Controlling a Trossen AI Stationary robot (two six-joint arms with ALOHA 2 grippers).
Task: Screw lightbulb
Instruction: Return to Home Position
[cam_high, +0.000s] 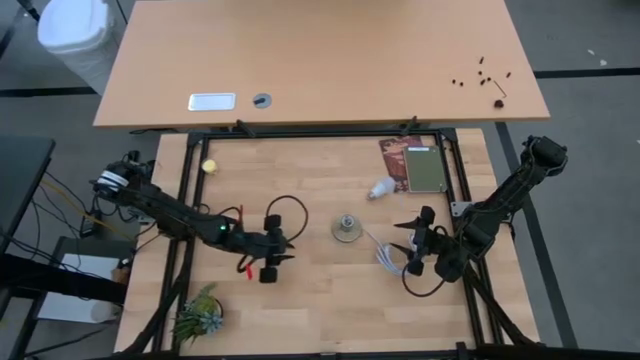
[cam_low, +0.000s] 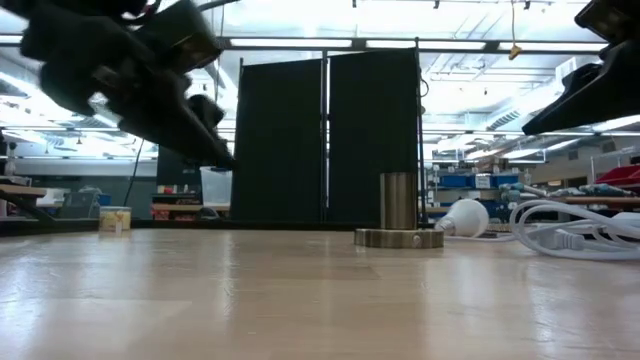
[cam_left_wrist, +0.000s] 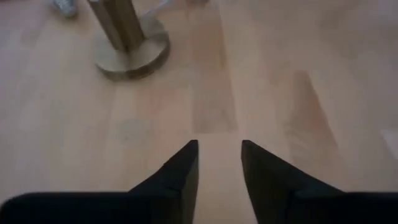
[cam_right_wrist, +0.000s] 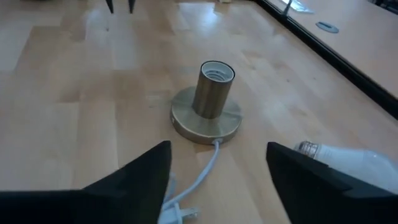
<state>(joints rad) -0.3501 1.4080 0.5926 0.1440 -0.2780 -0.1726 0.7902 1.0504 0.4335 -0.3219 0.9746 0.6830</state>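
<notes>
left gripper (cam_left_wrist: 219, 144) hangs low over the table (cam_high: 310, 300), fingers a narrow gap apart, holding nothing; to its right the socket (cam_high: 345, 229) stands upright mid-table, its mouth empty; its white cord (cam_high: 385, 255) lies bunched beside the right gripper; the bulb (cam_high: 380, 187) lies on its side on the table, behind and right of the socket, apart from it, untouched; right gripper (cam_right_wrist: 217, 145) faces the socket, fingers wide, empty
</notes>
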